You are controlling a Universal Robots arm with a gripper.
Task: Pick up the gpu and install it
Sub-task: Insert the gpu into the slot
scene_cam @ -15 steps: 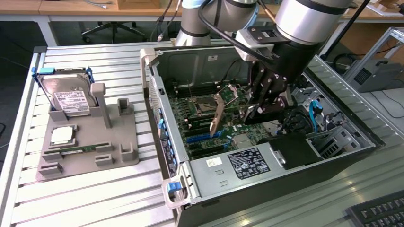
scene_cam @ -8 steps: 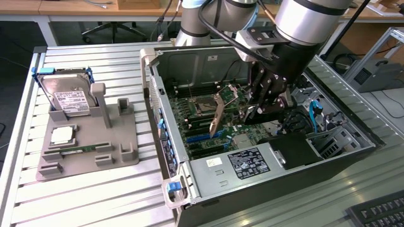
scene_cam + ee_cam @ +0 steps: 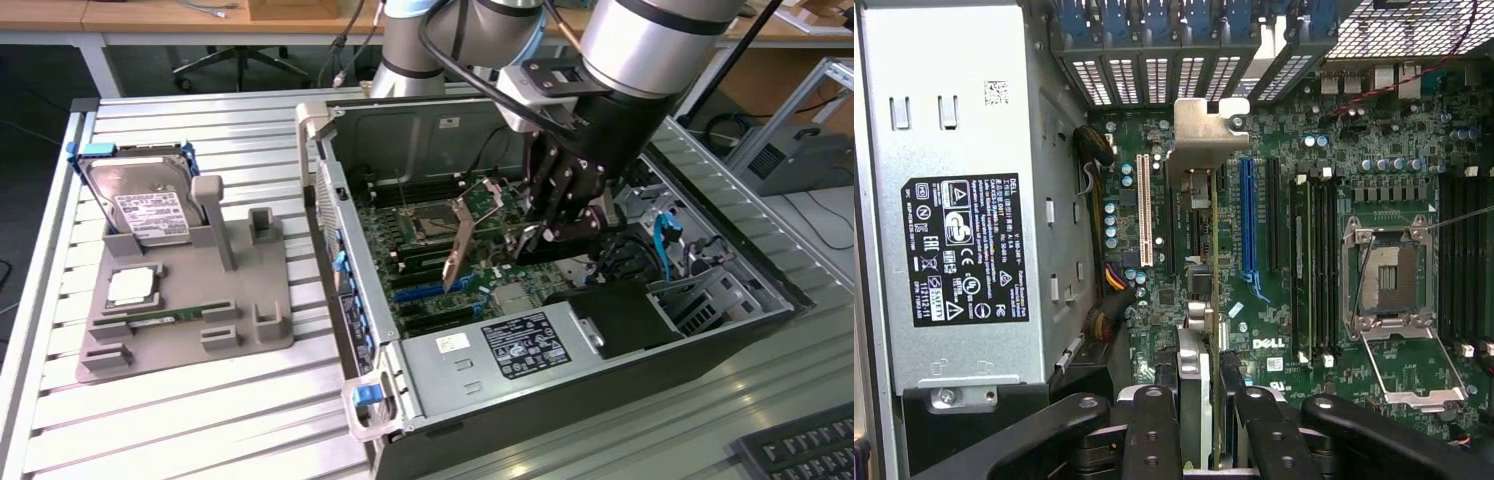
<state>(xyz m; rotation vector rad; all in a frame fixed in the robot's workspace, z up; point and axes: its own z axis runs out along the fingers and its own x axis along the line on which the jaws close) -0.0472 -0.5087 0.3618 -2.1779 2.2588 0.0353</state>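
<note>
Robotics lab or workshop: open computer case (image 3: 561,330) on slatted metal bench (image 3: 200,420); behind case, wooden desks (image 3: 160,18), office chair (image 3: 240,62).

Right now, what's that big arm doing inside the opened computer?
A robot arm's black gripper is holding a thin flat expansion card with a silver metal bracket, the gpu, on edge inside the open dark computer case. The card stands upright over the green motherboard, with its bracket toward the case's row of rear slot openings; whether it is fully seated in a slot cannot be told. Outside the case, on a grey holder tray, a silver hard drive with a white label stands propped up.
</note>
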